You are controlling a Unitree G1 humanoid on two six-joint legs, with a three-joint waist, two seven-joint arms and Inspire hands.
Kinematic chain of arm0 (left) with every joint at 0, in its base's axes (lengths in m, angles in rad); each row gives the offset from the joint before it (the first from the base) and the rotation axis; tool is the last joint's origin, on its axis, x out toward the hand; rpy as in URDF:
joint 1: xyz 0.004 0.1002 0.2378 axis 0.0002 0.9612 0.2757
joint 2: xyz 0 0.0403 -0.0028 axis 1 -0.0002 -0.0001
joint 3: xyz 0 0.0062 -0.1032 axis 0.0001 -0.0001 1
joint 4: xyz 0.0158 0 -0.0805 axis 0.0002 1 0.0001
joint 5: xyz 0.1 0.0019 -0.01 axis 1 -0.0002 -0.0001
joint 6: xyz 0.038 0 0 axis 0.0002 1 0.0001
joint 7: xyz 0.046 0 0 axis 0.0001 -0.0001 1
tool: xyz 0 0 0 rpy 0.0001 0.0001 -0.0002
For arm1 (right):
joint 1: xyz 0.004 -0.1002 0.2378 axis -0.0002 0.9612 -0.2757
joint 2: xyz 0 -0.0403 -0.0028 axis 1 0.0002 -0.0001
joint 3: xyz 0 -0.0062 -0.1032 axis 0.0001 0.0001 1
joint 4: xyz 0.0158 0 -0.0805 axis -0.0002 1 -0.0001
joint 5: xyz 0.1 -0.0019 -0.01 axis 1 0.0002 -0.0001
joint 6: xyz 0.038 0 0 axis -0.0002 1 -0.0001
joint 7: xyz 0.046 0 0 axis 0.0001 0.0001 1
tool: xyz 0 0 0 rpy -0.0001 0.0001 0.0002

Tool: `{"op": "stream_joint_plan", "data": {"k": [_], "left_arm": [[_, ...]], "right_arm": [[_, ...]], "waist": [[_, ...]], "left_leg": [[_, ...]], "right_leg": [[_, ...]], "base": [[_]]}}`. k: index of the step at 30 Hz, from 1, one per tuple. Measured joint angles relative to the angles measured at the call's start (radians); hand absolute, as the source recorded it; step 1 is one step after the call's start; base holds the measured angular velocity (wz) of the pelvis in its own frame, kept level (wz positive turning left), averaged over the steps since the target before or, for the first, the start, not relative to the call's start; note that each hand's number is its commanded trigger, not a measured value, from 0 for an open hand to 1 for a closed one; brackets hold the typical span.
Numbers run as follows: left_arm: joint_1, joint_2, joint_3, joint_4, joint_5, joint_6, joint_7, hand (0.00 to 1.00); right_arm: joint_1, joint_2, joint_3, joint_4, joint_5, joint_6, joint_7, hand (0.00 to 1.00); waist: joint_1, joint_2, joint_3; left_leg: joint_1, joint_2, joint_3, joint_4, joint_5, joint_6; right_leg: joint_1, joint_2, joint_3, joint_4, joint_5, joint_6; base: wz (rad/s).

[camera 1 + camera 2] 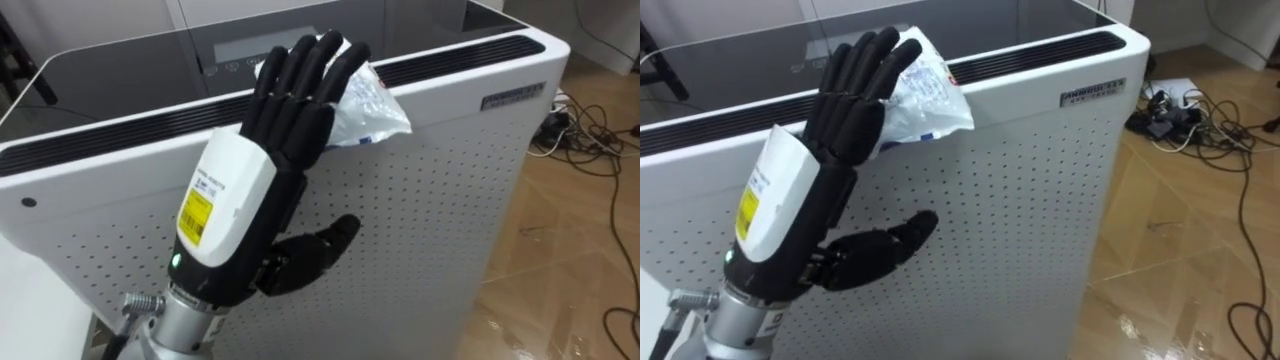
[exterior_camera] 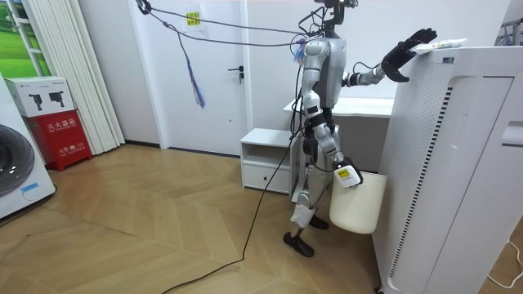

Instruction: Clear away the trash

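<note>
1. Wrapper [image 1: 370, 105], crumpled clear-and-white plastic, lies on the near top edge of a white cabinet [image 1: 430, 220] with a perforated front. The left hand [image 1: 262, 165] lays straight, close-set black fingers on it, thumb spread apart below.
2. Room view: the right hand [image 2: 347, 175] hangs low and most likely holds a smooth cream bin [image 2: 357, 211] by its rim.

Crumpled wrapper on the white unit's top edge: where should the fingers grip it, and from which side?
Probably the wrapper by its bunched end, which overhangs the white unit; come from the front, where it sticks out free. The open left hand is alongside.
</note>
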Motion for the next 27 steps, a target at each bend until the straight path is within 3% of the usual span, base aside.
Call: {"op": "stream_joint_plan", "data": {"k": [14,21,22,24,25,26,27], "left_arm": [[-0.003,0.005,-0.001,0.000,-0.006,0.008,-0.020,0.00],[-0.004,0.007,0.006,-0.001,-0.003,0.010,-0.020,0.00],[-0.005,0.007,0.009,-0.001,-0.003,0.011,-0.020,0.16],[-0.007,0.007,0.021,-0.001,-0.003,0.012,-0.021,0.58],[-0.009,0.007,0.030,-0.001,-0.003,0.013,-0.021,0.89],[-0.009,0.007,0.036,-0.001,-0.003,0.014,-0.021,1.00],[-0.009,0.007,0.049,-0.001,-0.003,0.016,-0.021,1.00]], "right_arm": [[0.000,-0.002,0.009,0.000,0.000,0.000,0.000,1.00],[0.000,-0.003,0.007,-0.004,-0.002,0.000,0.000,1.00],[0.000,-0.003,0.007,-0.004,-0.002,0.000,-0.001,1.00],[0.000,-0.003,0.007,-0.004,-0.001,0.000,-0.001,1.00],[0.000,-0.003,0.007,-0.004,-0.002,0.000,-0.002,1.00],[0.000,-0.003,0.007,-0.005,-0.002,0.000,-0.002,1.00],[0.000,-0.003,0.007,-0.005,-0.004,0.000,-0.002,1.00]], "waist": [[0.003,-0.006,-0.0004],[0.007,-0.007,-0.0049],[0.007,-0.007,-0.0055],[0.006,-0.007,-0.0055],[0.006,-0.007,-0.0053],[0.006,-0.007,-0.0052],[0.006,-0.008,-0.0048]], "left_leg": [[0.007,0.001,0.007,-0.004,0.000,0.000],[0.010,0.001,0.008,-0.015,0.003,0.000],[0.013,0.000,0.008,-0.014,0.004,0.000],[0.014,0.000,0.007,-0.014,0.005,0.000],[0.014,0.000,0.007,-0.014,0.006,0.000],[0.015,0.000,0.007,-0.015,0.006,0.000],[0.016,0.000,0.007,-0.015,0.006,0.000]], "right_leg": [[0.003,0.000,0.005,0.002,0.000,0.000],[0.004,0.001,0.006,0.002,0.000,0.000],[0.005,0.000,0.006,0.002,0.000,0.000],[0.006,0.000,0.005,0.001,0.000,0.000],[0.007,0.000,0.005,0.001,0.000,0.000],[0.007,0.000,0.005,0.001,0.000,0.000],[0.008,0.000,0.004,0.001,0.000,0.000]], "base": [[0.00],[0.00],[0.00],[0.00],[0.00],[0.00],[0.00]]}}
